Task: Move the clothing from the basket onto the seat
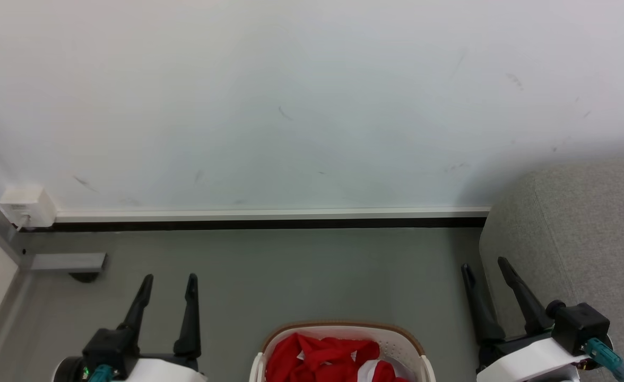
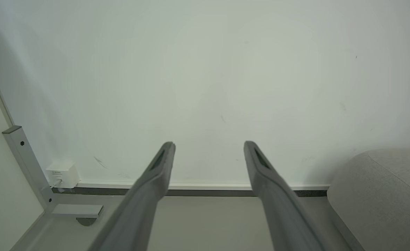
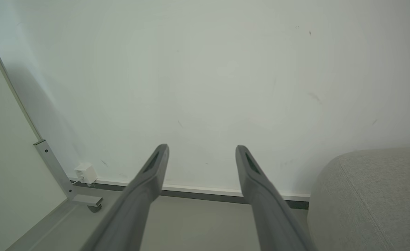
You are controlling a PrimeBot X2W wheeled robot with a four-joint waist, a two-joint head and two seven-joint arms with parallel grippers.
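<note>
The clothing (image 1: pixel 322 361) lies crumpled inside the basket (image 1: pixel 344 324), at the near centre of the floor (image 1: pixel 291 276). The red fabric fills the basket's left and middle; a patch of white cloth (image 1: pixel 366 372) shows at its near right. The number of red garments cannot be told. One basket is present. One seat (image 1: pixel 582 239) stands to the right, apart from the basket, with nothing on the part in view. There are two grippers. The left gripper (image 1: pixel 170 277) is near left of the basket, fingers spread, holding nothing. The right gripper (image 1: pixel 485 264) is between basket and seat, fingers spread, holding nothing. A white wall box (image 1: pixel 28 204) sits at the far left.
</note>
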